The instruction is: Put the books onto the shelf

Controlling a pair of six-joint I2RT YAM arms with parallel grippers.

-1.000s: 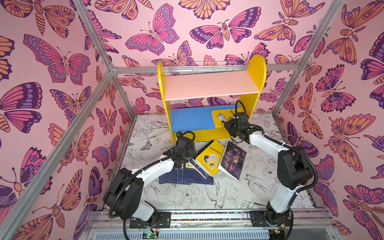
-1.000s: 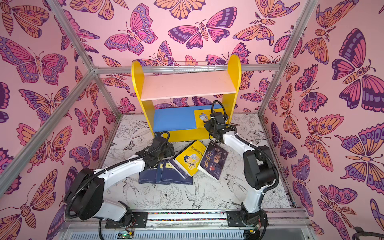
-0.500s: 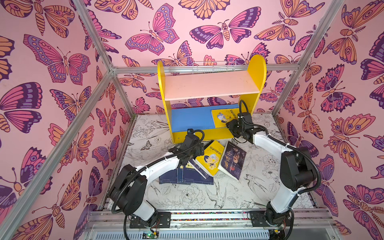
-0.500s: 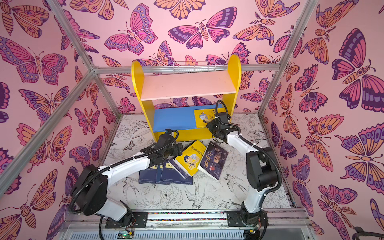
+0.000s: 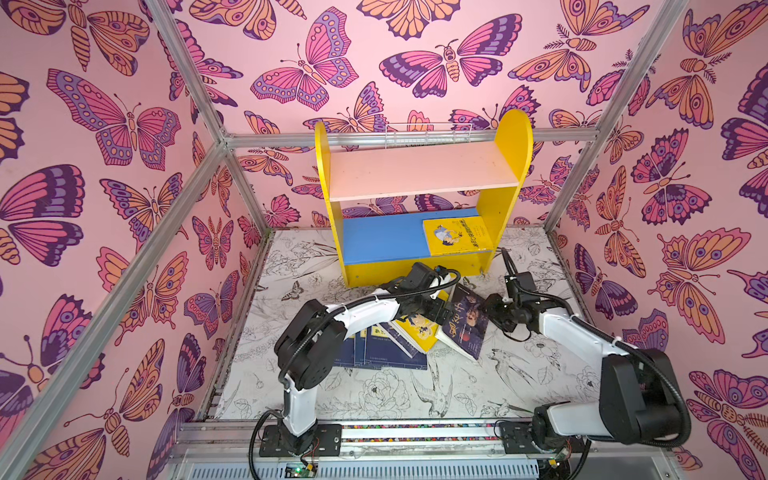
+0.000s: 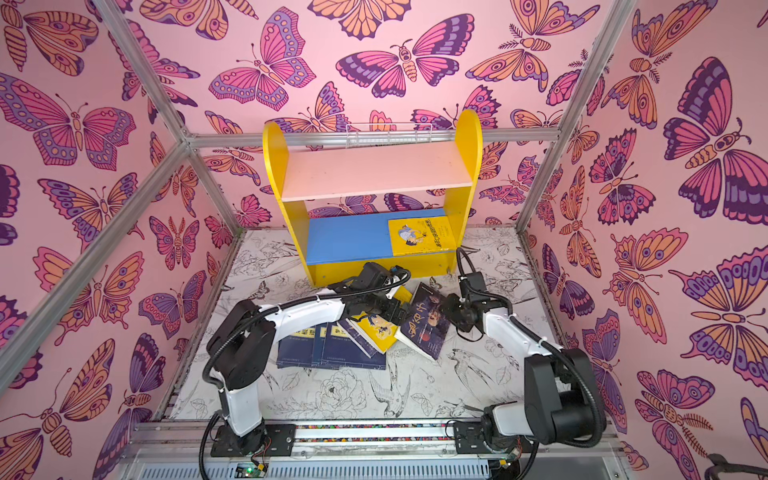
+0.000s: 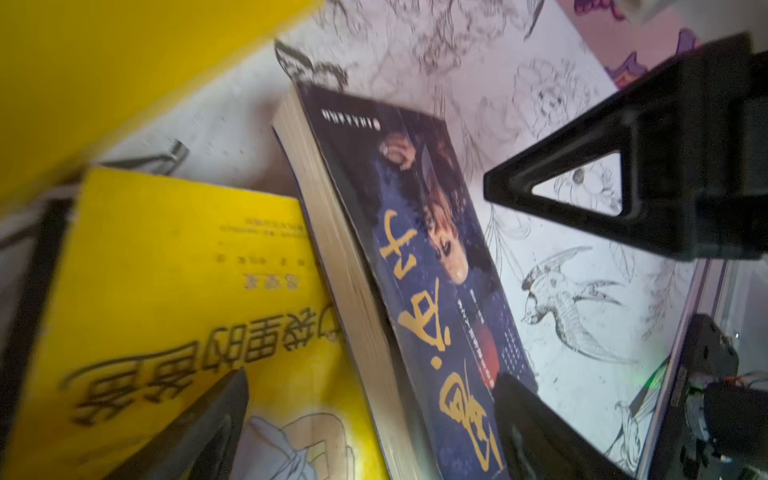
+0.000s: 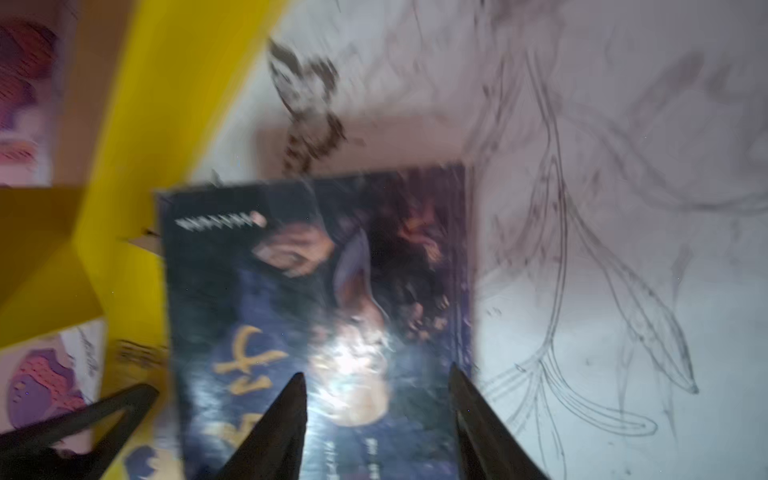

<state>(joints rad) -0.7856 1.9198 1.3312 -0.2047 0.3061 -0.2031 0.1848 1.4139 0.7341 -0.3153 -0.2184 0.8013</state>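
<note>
Books (image 5: 399, 338): one yellow book (image 5: 455, 237) lies on your shelf (image 5: 505, 195).
Left gripper (image 7: 372, 376): jaws released wide over the dark book (image 7: 436, 257).
Right gripper (image 8: 376, 372): jaws parted, empty.

Navy books (image 5: 388, 353): far ends were hidden under the left arm (image 5: 365, 309) in both top views, so their number was unclear.
Yellow floor book (image 5: 419, 332): partly covered by the left gripper (image 5: 440, 311); in the left wrist view its cover ran off the frame edge.
Dark portrait book (image 8: 316, 311): smeared by blur in the right wrist view, small print unreadable.
Right gripper (image 8: 374, 370): finger bases were cut off by the frame edge.
Wire rack (image 5: 428, 135): only its top rail showed behind the shelf (image 5: 424, 170).
Shelved yellow book (image 5: 455, 237): title was too small to read.
</note>
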